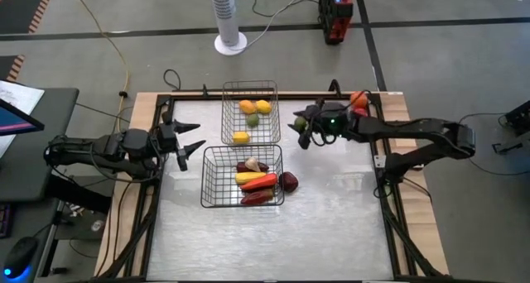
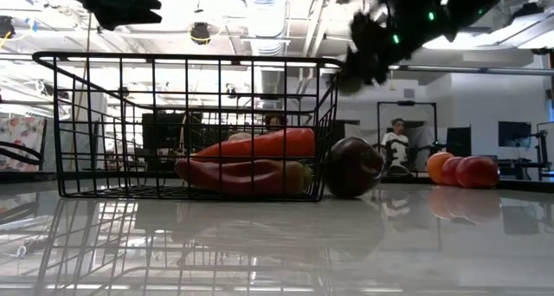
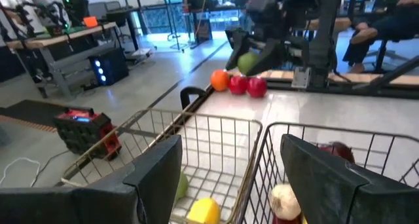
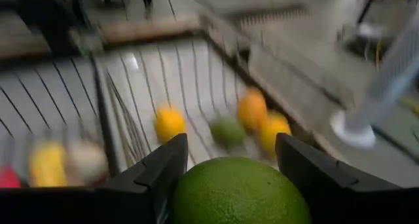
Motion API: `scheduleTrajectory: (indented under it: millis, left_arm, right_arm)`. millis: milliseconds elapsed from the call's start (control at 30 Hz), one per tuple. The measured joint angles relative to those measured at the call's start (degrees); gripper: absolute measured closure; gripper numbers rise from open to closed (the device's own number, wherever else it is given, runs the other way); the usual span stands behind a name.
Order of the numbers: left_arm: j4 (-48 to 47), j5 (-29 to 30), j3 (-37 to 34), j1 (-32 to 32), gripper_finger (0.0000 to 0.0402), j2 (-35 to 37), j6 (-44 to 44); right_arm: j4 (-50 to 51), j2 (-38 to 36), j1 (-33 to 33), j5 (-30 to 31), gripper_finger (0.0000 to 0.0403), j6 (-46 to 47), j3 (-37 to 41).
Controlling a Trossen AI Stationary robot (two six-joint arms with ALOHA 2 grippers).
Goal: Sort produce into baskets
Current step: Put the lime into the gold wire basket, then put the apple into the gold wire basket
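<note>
I have a round green fruit [image 4: 239,191] pinched between the fingers of my right pincer [image 1: 303,129], and it hangs in the air with nothing beneath it but table. In the high view the fruit [image 1: 301,123] sits just beside the silvery basket [image 1: 225,109], off its right wall and clear of the wire. From my left wrist the same green fruit [image 3: 247,62] shows up clamped in the dark fingers across the table.

Inside the silvery basket lie an orange round piece [image 1: 247,107], a yellow one [image 1: 263,106], a green one [image 1: 252,120] and another yellow one [image 1: 241,137] nearer the end facing the darker basket. The darker basket [image 1: 210,182] stands just beside the silvery basket, almost end to end with it, and holds the long pieces: a yellow one [image 1: 248,178], a red-orange one [image 1: 265,182] and a dark red one [image 1: 257,198], with a pale bulb-like piece [image 1: 252,165] above them. A dark purple round piece [image 1: 288,181] rests on the table touching, or nearly touching, the darker basket's outer wall.

Farther from the silvery basket than my right pincer, at the table's far right corner, an orange ball [image 1: 357,98] and red ones [image 1: 361,109] sit together.

My left pincer [image 1: 192,139] waits with its fingers spread, on the opposite side of the silvery basket, near where the two baskets meet.
</note>
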State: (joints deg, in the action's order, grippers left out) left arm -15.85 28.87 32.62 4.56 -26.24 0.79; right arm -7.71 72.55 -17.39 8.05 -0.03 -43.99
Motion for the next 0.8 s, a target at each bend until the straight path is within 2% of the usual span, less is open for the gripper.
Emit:
scheduleTrajectory:
  millis: [133, 367, 600, 800]
  left_arm:
    - [2.36, -0.02, 0.00, 0.01, 0.0152, 0.00, 1.37]
    - [5.31, -0.05, 0.00, 0.01, 0.0152, 0.00, 2.99]
    - [4.52, -0.02, 0.00, 0.01, 0.0152, 0.00, 4.02]
    - [3.41, -0.03, 0.00, 0.01, 0.0152, 0.02, 4.04]
  right_arm:
    - [-6.82, 3.62, 1.71, -0.19, 0.0150, 0.47, -5.00]
    - [-9.68, 19.94, 2.72, -0.44, 0.0149, 0.21, -20.22]
    - [7.12, 34.34, 2.69, -2.40, 0.0134, -3.00, -37.46]
    - [16.86, 37.40, 2.69, -3.75, 0.0104, -3.01, -46.06]
